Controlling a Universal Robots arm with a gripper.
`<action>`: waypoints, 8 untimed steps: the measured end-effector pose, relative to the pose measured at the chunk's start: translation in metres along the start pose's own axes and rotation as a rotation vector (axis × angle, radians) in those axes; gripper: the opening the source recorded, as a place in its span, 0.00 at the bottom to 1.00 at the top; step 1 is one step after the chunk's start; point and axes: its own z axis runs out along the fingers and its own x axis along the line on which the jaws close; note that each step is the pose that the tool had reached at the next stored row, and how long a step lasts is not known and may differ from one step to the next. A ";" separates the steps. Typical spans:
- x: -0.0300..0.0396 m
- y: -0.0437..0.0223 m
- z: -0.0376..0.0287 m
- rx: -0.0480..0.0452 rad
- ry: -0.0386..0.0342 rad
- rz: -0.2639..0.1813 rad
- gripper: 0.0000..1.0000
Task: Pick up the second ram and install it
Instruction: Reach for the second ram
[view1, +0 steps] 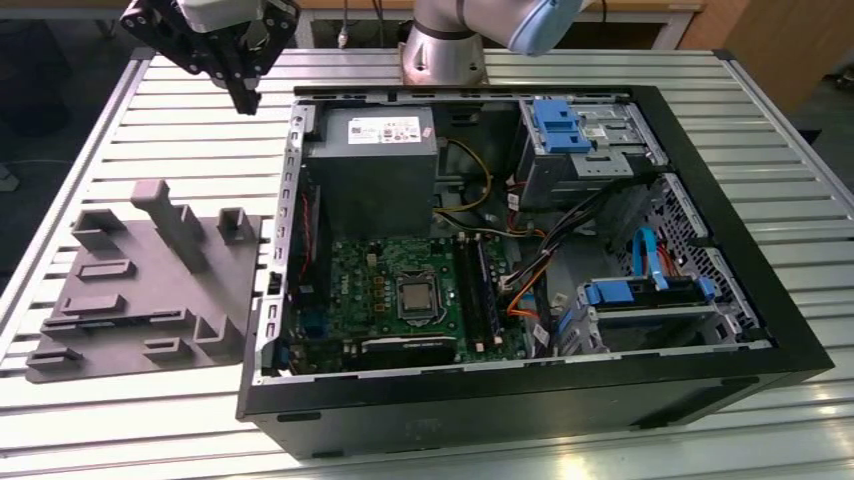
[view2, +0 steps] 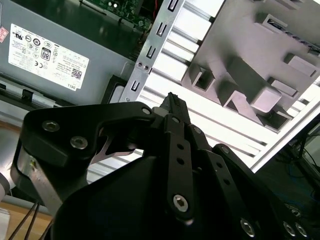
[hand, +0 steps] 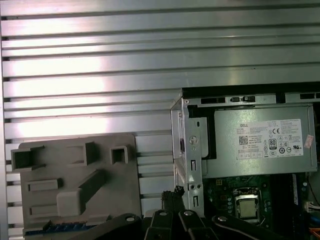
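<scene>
The gripper (view1: 247, 98) hangs at the upper left of the exterior view, over the slatted metal table (view1: 160, 140). It sits just off the far left corner of the open computer case (view1: 534, 410). Its black fingers are drawn together to one narrow tip, and nothing can be seen held between them. It touches neither the case nor the grey moulded holder (view1: 134, 300), which lies on the table at the exterior view's left.

In the first wrist view, the second ram (hand: 65, 227) seems to be the thin dark strip with a bluish edge resting in a recess of that holder. It is partly cut off there, so this is not certain. The holder's upright blocks (view1: 167, 215) rise between the gripper and that recess.

Inside the case, the grey power supply (view1: 371, 175) fills the far left part. The green motherboard (view1: 374, 280) lies nearer the camera, with the square processor (view1: 418, 295) at its middle. The long dark memory slots (view1: 474, 285) run just to the processor's right. How many of them are filled cannot be told. Orange and black cables (view1: 527, 285) cross close beside the slots. Drive cages with blue clips (view1: 561, 125) take up the case's right side. The case's perforated metal side wall (view1: 287, 200) stands between the holder and the motherboard.
</scene>
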 end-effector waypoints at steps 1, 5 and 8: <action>0.0010 -0.0001 0.0000 0.0000 0.0000 0.000 0.11; 0.0051 -0.0004 -0.0001 0.0000 0.0000 0.000 0.11; 0.0079 -0.0006 -0.0002 0.0000 0.0000 0.000 0.11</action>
